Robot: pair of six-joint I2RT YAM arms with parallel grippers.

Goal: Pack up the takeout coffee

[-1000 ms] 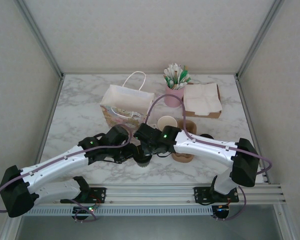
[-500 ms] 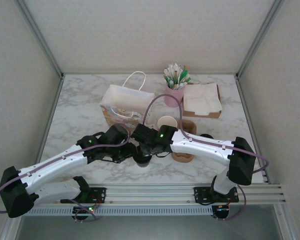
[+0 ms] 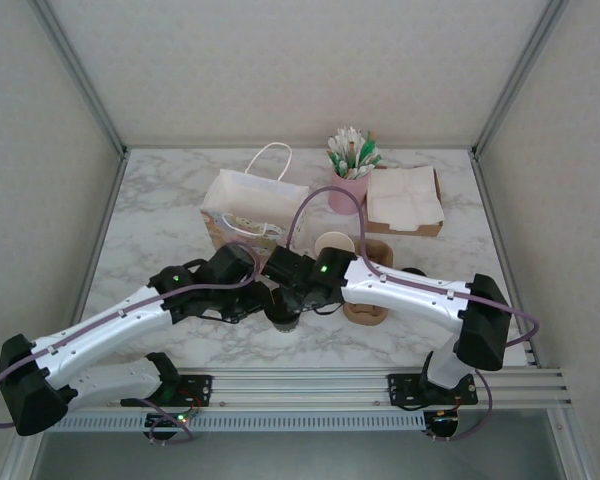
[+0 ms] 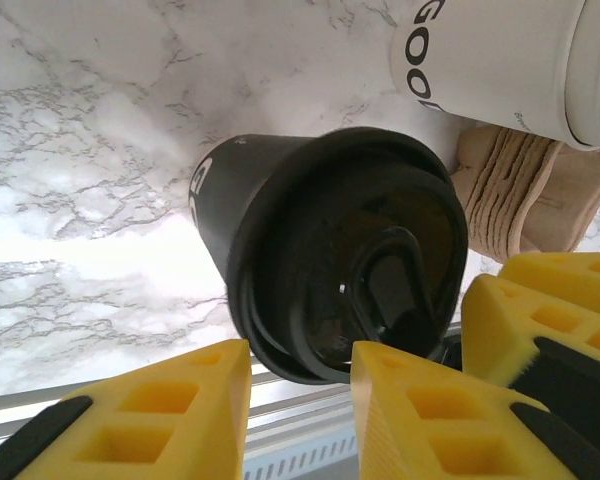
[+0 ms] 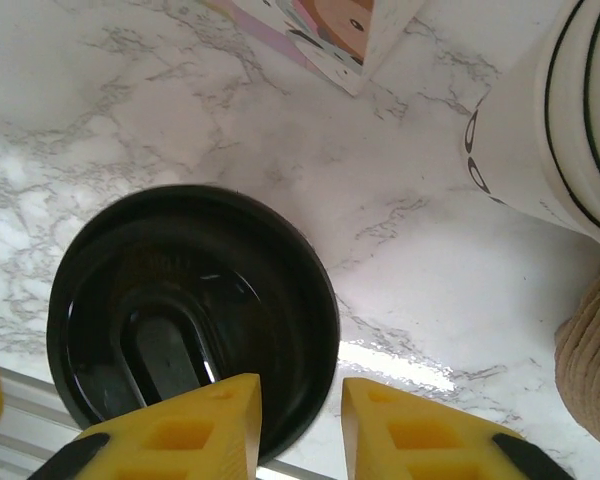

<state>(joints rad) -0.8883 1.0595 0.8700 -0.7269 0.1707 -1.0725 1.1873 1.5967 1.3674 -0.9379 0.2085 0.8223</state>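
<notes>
- Hovering both wrists over the takeout coffee (image 4: 330, 260), I see it upright on the marble table (image 3: 150, 240), near the front edge and between the two arms. Its body looks dark, and a black lid (image 5: 190, 310) sits on it.
- My left gripper (image 4: 300, 362) straddles the near rim of the lid. Its fingers are parted, and I see no pinch on anything.
- My right gripper (image 5: 300, 392) is released too. The lid's edge sits in the gap, and marble shows between the rim and one finger.
- I judge the lid seated and the step in hand to be letting go.
- To do it well, I would spread both pairs of fingers clear of the rim first. Then I would rise straight up, one arm at a time. The two heads are crowded together, and a dragged finger could lift the lid or tip the cup.
- Just beyond stand the stack of cups (image 4: 500, 60) and the tan sleeves (image 4: 515, 190), near enough to clip while withdrawing.
- Farther back the paper bag (image 3: 252, 208) stands with its handle up, apart from the cup. The carry to it has not yet begun.
- Against the frame a second ago, both pairs of fingers have eased apart. The right wrist has barely moved and the left wrist has risen a little. Cup, stack and bag sit where they were.
</notes>
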